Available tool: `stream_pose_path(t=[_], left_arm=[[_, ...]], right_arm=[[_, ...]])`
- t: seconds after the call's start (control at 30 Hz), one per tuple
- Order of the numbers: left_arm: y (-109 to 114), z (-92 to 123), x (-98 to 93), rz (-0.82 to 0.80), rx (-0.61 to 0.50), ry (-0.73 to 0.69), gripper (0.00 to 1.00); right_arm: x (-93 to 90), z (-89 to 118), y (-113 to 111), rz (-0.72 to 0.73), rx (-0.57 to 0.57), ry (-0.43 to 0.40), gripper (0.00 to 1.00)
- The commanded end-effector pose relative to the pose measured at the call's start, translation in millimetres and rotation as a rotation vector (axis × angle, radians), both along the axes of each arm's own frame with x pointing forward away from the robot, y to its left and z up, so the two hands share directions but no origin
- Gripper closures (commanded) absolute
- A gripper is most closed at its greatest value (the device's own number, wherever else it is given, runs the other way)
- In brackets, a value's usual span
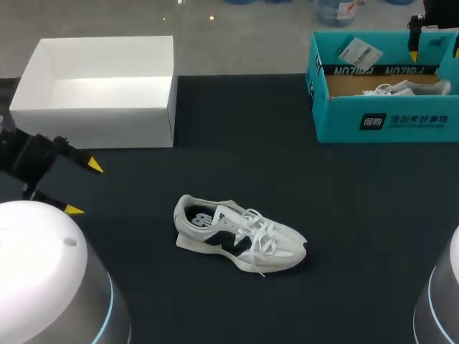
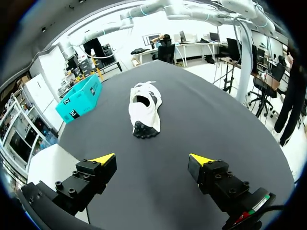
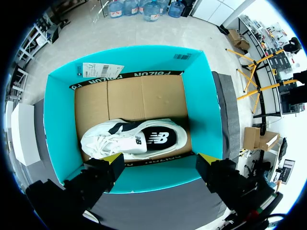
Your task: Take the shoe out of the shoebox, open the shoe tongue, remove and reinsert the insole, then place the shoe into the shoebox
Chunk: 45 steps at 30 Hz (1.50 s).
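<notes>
A white sneaker with dark side panels (image 1: 240,235) stands on its sole in the middle of the dark table, toe to the right; in the left wrist view the sneaker (image 2: 144,108) is well ahead of the fingers. The teal shoebox (image 1: 387,122) stands at the back right with a second white shoe (image 1: 391,89) inside. My right gripper (image 1: 434,44) hovers open above the shoebox (image 3: 57,120), looking straight down on that shoe (image 3: 134,139). My left gripper (image 1: 84,188) stands open at the table's left, holding nothing; its own view shows the gripper (image 2: 152,158) with only bare table between its fingers.
A white open box (image 1: 100,89) sits at the back left, just beyond my left gripper; the same white box (image 2: 45,165) lies beside the left finger. The teal shoebox (image 2: 79,98) is far off from that gripper. A paper tag (image 3: 100,71) lies on the shoebox's far flap.
</notes>
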<state>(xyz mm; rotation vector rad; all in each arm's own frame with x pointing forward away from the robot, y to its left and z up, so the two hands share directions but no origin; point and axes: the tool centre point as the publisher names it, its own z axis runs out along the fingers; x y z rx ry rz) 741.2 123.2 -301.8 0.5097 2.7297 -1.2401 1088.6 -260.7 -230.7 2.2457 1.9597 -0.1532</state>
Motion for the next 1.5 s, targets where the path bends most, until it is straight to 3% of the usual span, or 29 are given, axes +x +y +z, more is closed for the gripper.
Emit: stream_pose_path(t=[0.03,0.43,0.63,0.97,1.17,1.23,1.5], left_arm=[[4.4,-16.8,-10.7,0.030,-0.023,0.012,0.00],[13.4,-57.1,-14.4,0.039,-0.063,0.180,0.00],[21.1,-65.4,-17.1,0.057,-0.107,0.213,0.00],[29.0,-64.4,-25.6,0.096,-0.204,0.231,0.00],[23.4,-60.4,-30.5,0.101,-0.202,0.219,0.00],[23.2,-59.7,-29.6,0.197,-0.198,0.207,0.00],[23.2,-59.7,-29.6,0.197,-0.198,0.207,0.00]], right_arm=[[-1.0,0.1,0.0,0.000,0.001,-0.002,0.00],[-1.0,0.1,0.0,0.000,0.001,-0.002,0.00],[-1.0,0.1,0.0,0.000,0.001,-0.002,0.00],[-1.0,0.1,0.0,0.000,0.001,-0.002,0.00],[-1.0,0.1,0.0,0.000,0.001,-0.002,0.00],[-1.0,0.1,0.0,0.000,0.001,-0.002,0.00],[-1.0,0.1,0.0,0.000,0.001,-0.002,0.00]])
